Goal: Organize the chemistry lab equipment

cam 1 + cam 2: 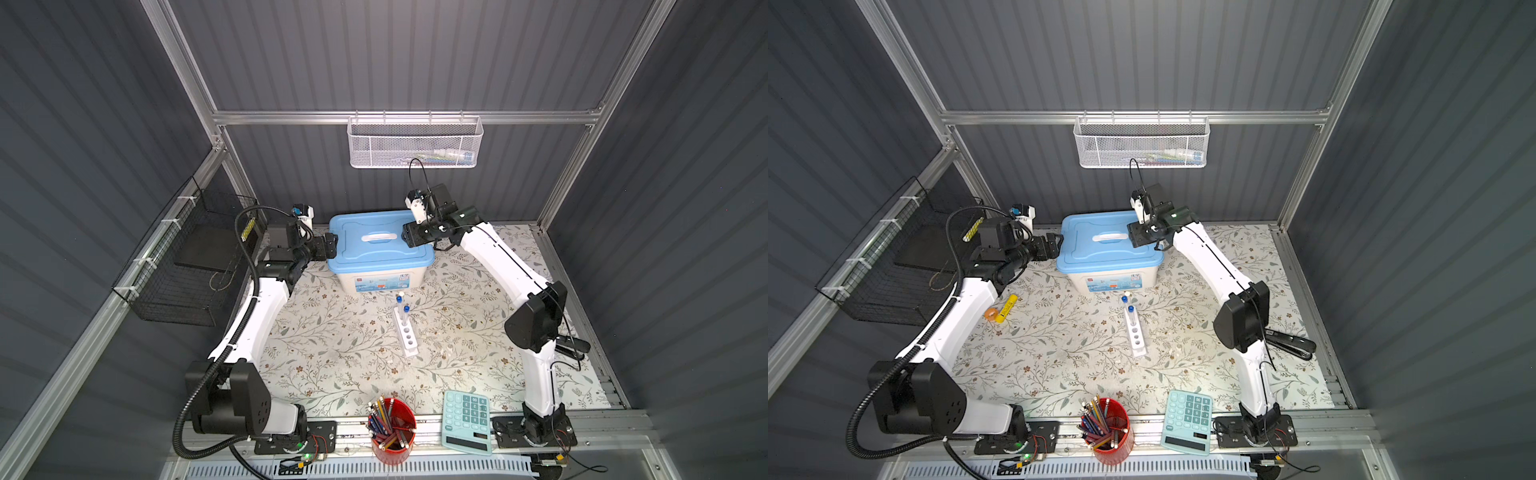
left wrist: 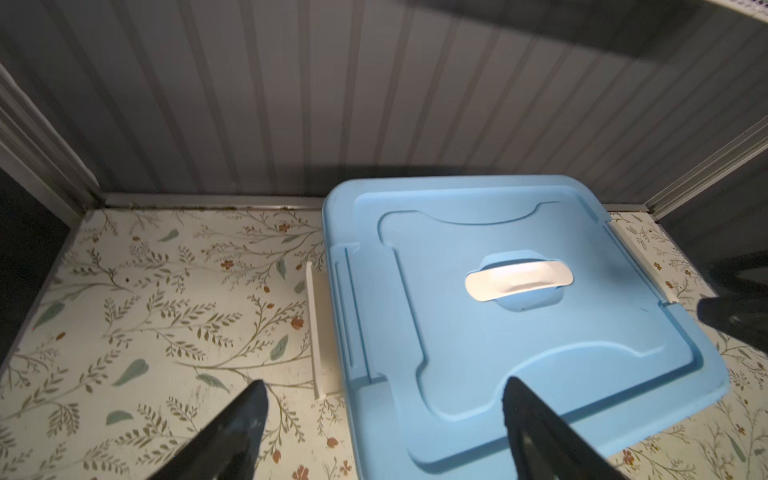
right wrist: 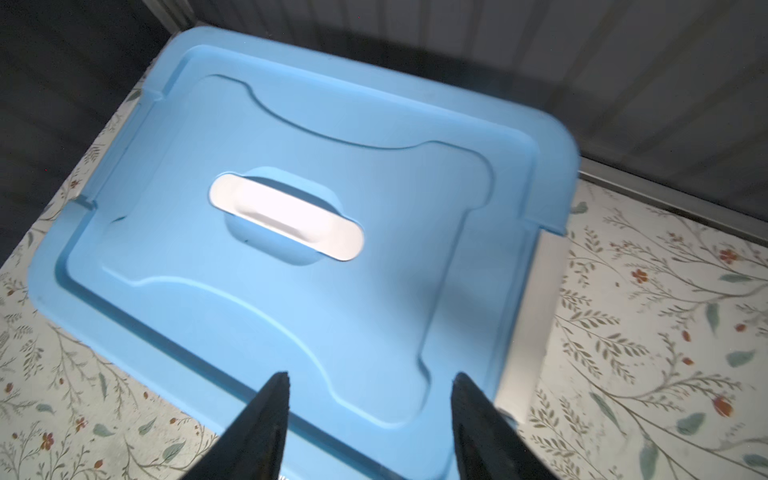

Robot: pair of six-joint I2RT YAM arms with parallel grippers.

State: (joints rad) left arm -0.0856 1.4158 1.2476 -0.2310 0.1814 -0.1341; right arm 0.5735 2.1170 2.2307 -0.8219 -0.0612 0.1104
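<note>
The chemistry lab equipment that shows is a narrow white rack (image 1: 406, 334) (image 1: 1135, 336) lying mid-table, with two clear blue-capped test tubes (image 1: 402, 306) (image 1: 1128, 305) standing in its far end. Behind it sits a white box with a blue lid (image 1: 374, 253) (image 1: 1100, 255) and a white handle (image 2: 518, 280) (image 3: 286, 218). My left gripper (image 1: 331, 245) (image 1: 1054, 245) (image 2: 385, 388) is open at the lid's left edge, holding nothing. Over the lid's right edge, my right gripper (image 1: 409, 235) (image 1: 1133, 235) (image 3: 370, 376) is open and empty. White side latches (image 2: 318, 332) (image 3: 536, 311) hang at the box's ends.
A red cup of pencils (image 1: 392, 428) and a teal calculator (image 1: 465, 422) stand at the front edge. A white mesh basket (image 1: 415, 143) hangs on the back wall, a black wire basket (image 1: 187, 266) on the left. A yellow marker (image 1: 1008, 307) lies by the left arm, a black tool (image 1: 1291, 343) at the right.
</note>
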